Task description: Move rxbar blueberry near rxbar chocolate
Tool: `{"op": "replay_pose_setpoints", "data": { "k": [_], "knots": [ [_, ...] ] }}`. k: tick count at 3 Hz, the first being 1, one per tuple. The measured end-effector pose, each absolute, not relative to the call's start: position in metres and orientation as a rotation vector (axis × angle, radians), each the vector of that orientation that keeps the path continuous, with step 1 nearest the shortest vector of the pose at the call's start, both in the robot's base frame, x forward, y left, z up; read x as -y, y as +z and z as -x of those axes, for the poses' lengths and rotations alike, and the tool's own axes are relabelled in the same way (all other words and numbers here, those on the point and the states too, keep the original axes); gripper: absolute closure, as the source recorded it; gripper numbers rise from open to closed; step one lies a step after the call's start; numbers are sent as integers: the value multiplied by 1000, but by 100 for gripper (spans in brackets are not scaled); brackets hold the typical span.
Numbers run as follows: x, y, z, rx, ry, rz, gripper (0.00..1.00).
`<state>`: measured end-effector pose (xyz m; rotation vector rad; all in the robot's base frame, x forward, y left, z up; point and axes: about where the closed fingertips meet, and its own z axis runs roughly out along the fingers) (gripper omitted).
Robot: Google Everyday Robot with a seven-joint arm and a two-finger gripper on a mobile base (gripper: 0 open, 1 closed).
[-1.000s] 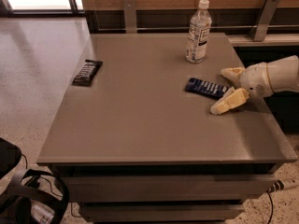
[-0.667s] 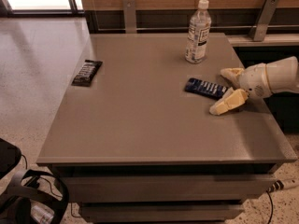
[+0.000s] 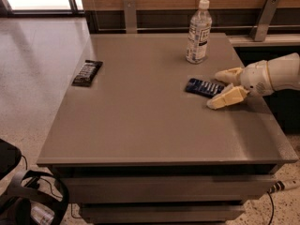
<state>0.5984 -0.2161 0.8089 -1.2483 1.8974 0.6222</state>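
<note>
The rxbar blueberry (image 3: 204,87), a flat dark blue bar with white lettering, lies on the grey table (image 3: 140,121) at the right. My gripper (image 3: 219,89) reaches in from the right edge, open, with one cream finger behind the bar's right end and the other in front of it. The rxbar chocolate (image 3: 87,72), a black-wrapped bar, lies near the table's left edge, far from the blue bar.
A clear water bottle (image 3: 198,32) with a white cap stands upright at the back of the table, just behind the blue bar. A wooden wall and metal brackets run behind the table. Black straps lie on the floor at lower left.
</note>
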Motion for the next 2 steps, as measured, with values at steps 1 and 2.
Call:
{"op": "replay_pose_setpoints", "data": {
  "k": [1, 2],
  "knots": [
    [216, 811, -598, -1897, 622, 1248, 94],
    [216, 814, -598, -1897, 622, 1248, 100]
  ]
}}
